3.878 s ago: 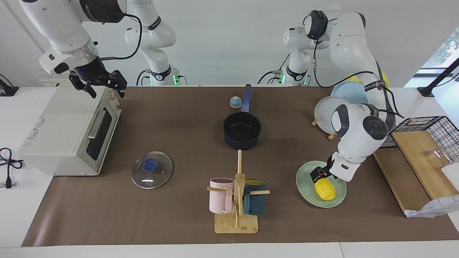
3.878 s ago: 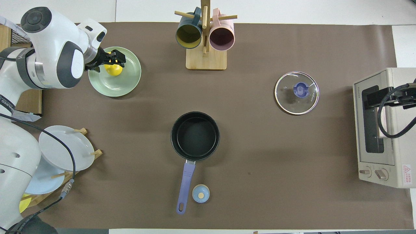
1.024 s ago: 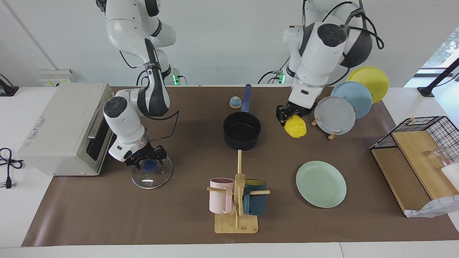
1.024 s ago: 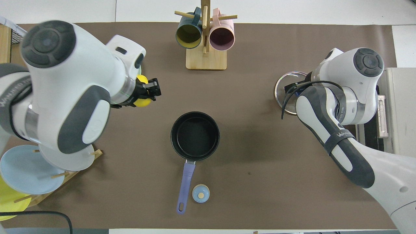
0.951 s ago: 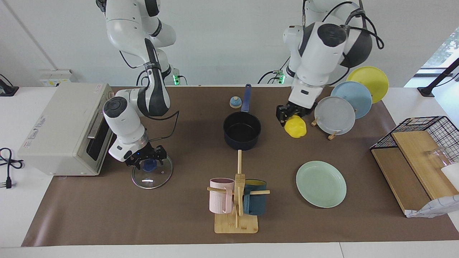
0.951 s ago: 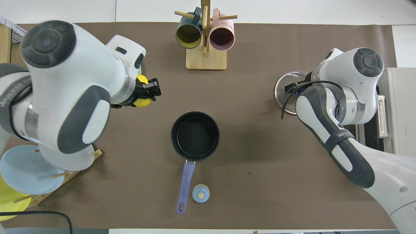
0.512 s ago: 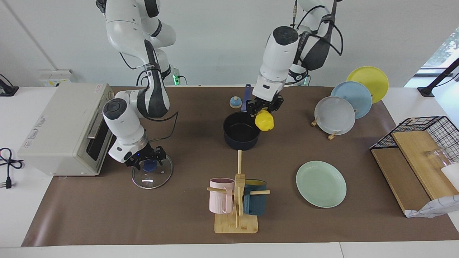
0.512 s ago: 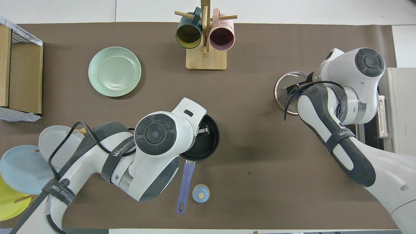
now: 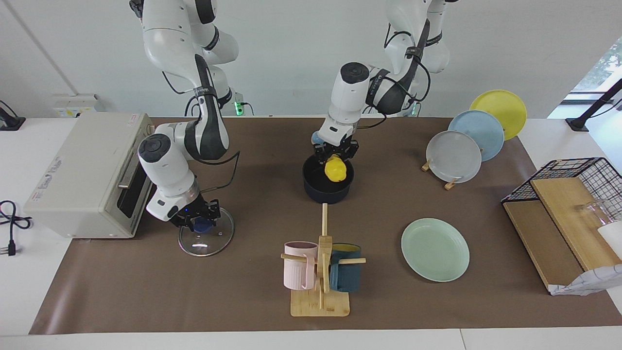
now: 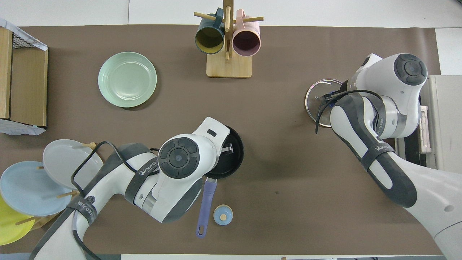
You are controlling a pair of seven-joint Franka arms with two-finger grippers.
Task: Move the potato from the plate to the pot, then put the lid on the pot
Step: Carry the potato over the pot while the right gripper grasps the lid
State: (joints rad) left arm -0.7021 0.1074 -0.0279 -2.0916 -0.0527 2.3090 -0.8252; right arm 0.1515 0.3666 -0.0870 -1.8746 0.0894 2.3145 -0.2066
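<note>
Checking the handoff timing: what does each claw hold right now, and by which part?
The left claw holds the potato by its top, over the pot. The right claw is just closing on the lid, around its blue knob.

Four plates (image 9: 435, 249), two mugs (image 9: 300, 265).

Overhead: left arm (image 10: 180, 159) hides potato and half the pot (image 10: 232, 151); right arm (image 10: 375, 108) covers part of lid (image 10: 314, 97), knob partly seen.
</note>
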